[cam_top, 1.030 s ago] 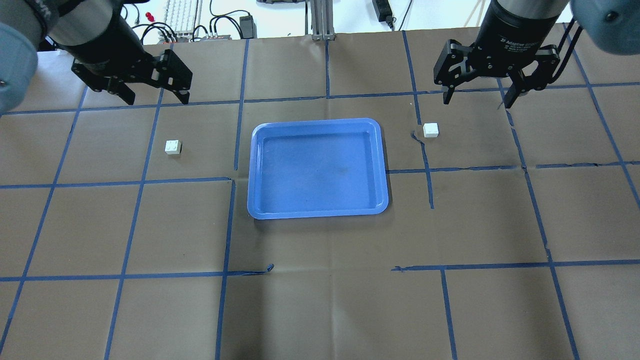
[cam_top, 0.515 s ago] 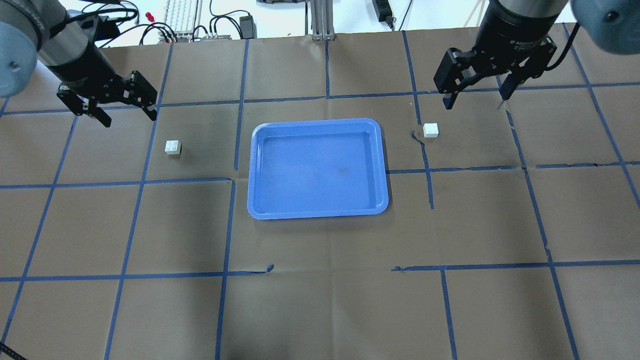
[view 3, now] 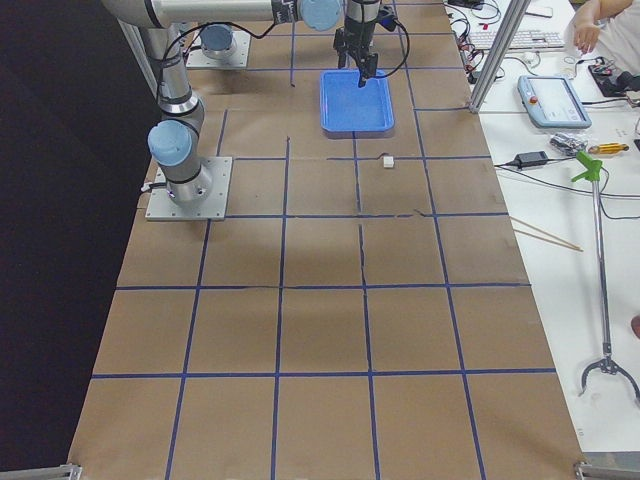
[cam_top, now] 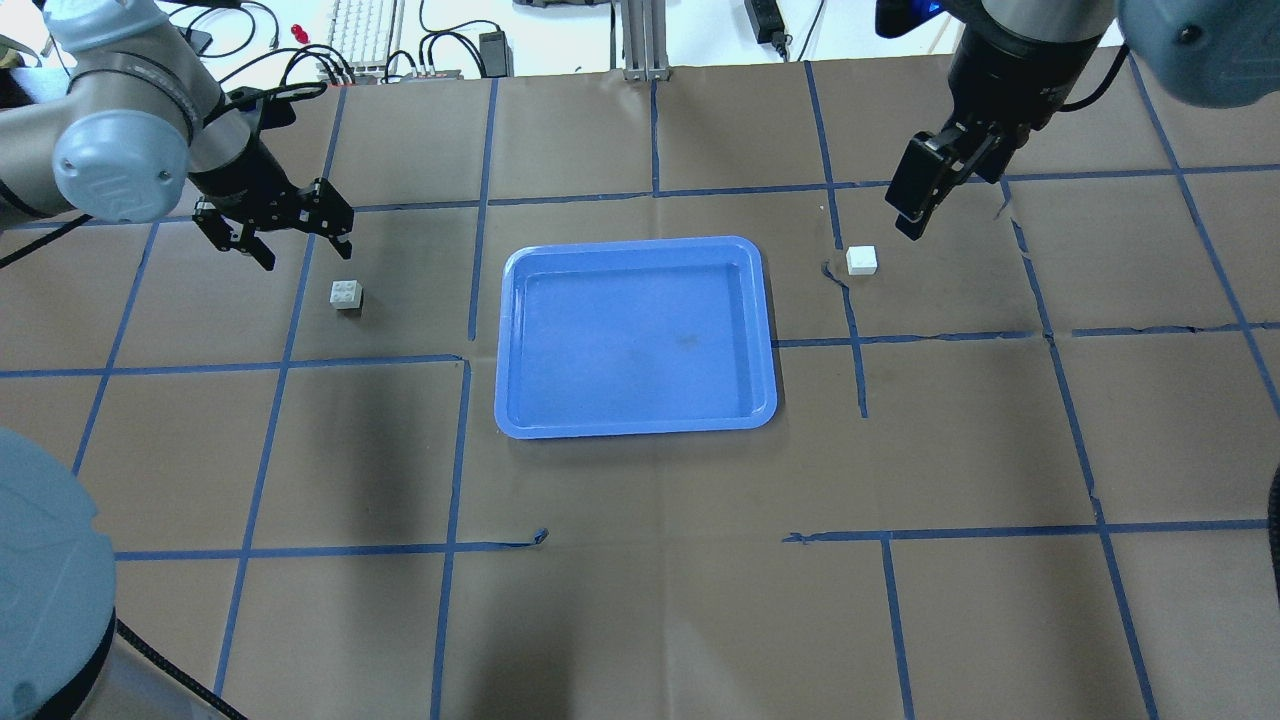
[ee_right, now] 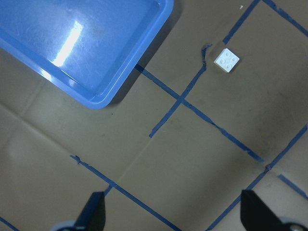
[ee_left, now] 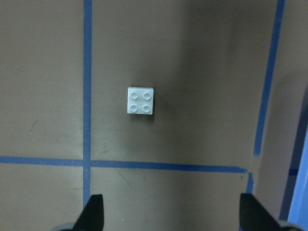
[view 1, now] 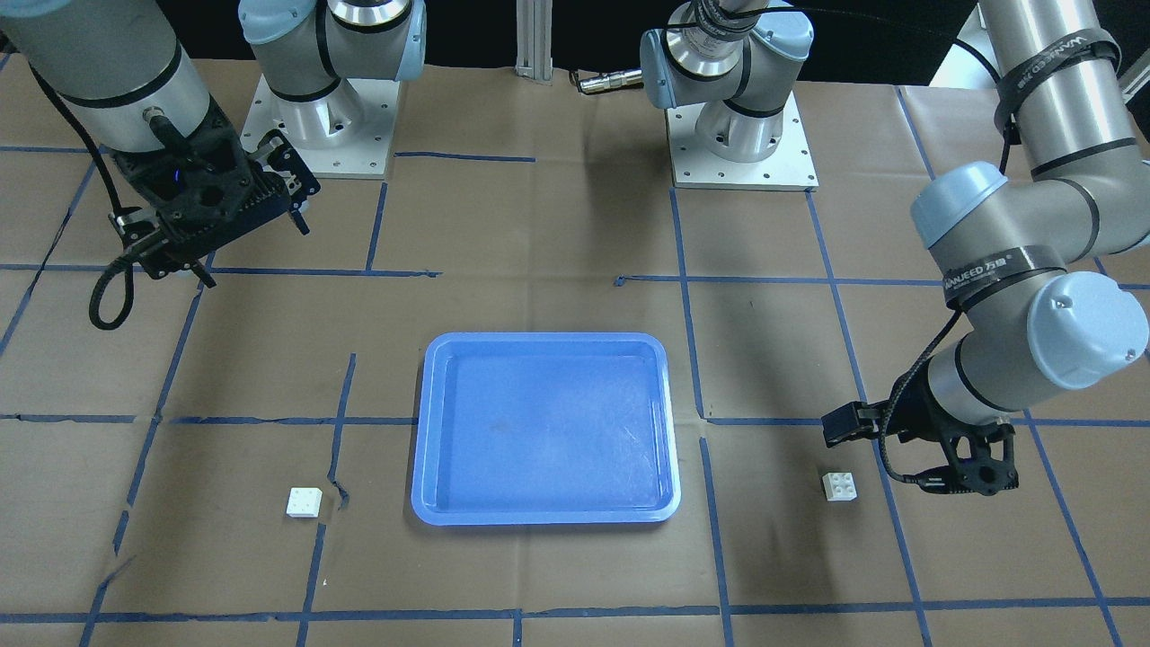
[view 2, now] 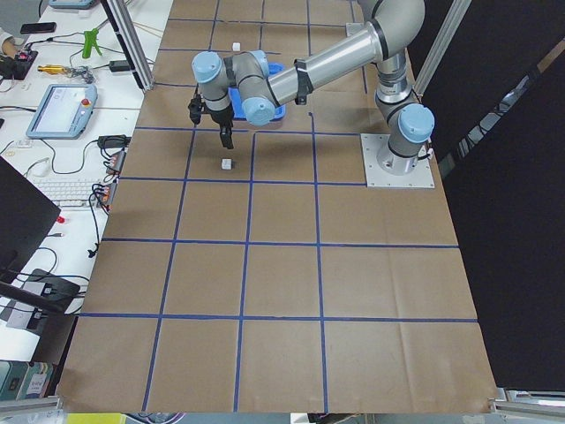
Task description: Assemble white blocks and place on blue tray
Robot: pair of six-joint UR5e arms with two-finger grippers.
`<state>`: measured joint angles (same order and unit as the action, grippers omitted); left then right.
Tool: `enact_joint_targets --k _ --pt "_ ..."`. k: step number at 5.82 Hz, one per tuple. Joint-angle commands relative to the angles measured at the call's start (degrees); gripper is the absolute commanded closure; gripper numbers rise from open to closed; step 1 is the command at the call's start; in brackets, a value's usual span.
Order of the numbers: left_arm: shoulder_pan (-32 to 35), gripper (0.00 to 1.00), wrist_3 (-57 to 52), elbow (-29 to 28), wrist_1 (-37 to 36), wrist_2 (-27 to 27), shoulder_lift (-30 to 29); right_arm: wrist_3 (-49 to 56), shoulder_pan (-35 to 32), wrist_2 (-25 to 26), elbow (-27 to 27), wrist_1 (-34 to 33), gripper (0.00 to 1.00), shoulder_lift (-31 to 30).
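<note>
Centre left gripper [ee_left: 173, 211], jaws apart, over left white block [ee_left: 141, 101]; clamp flat sides, below studs. Same for right gripper [ee_right: 173, 211], also apart, over right white block [ee_right: 226, 60].

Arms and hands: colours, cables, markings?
The left arm and right arm: silver tubes, pale blue joint caps. Black straps with white lettering on the left. The left hand and right hand are black, two-fingered, each with a black cable.

Tray [cam_top: 636, 427] between left block [cam_top: 346, 294], right block [cam_top: 861, 260]
</note>
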<state>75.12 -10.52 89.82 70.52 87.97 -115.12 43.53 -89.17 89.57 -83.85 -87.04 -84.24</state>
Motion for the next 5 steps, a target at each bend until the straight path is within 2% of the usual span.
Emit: enact_joint_targets --k 1,2,3,4,5 --pt "-0.41 0.01 -0.55 2.36 -7.71 0.88 -6.14 21.21 1.1 0.17 0.0 -5.84 0.0 2.58" --pt "-0.5 0.01 -2.03 3.25 -11.68 1.15 -8.0 28.55 1.72 -0.35 0.0 -5.95 0.0 2.85" --pt "-0.5 0.01 -3.96 4.13 -11.81 2.72 -8.19 36.02 3.29 -0.79 0.0 -6.04 0.0 3.81" --pt "-0.5 0.07 -3.81 4.31 -12.94 2.73 -8.28 42.27 4.78 -2.88 -0.09 -7.78 0.0 5.21" --pt "-0.42 0.19 -3.8 4.23 -13.13 2.47 -8.02 45.73 6.1 -8.39 -0.26 -8.15 0.0 6.19"
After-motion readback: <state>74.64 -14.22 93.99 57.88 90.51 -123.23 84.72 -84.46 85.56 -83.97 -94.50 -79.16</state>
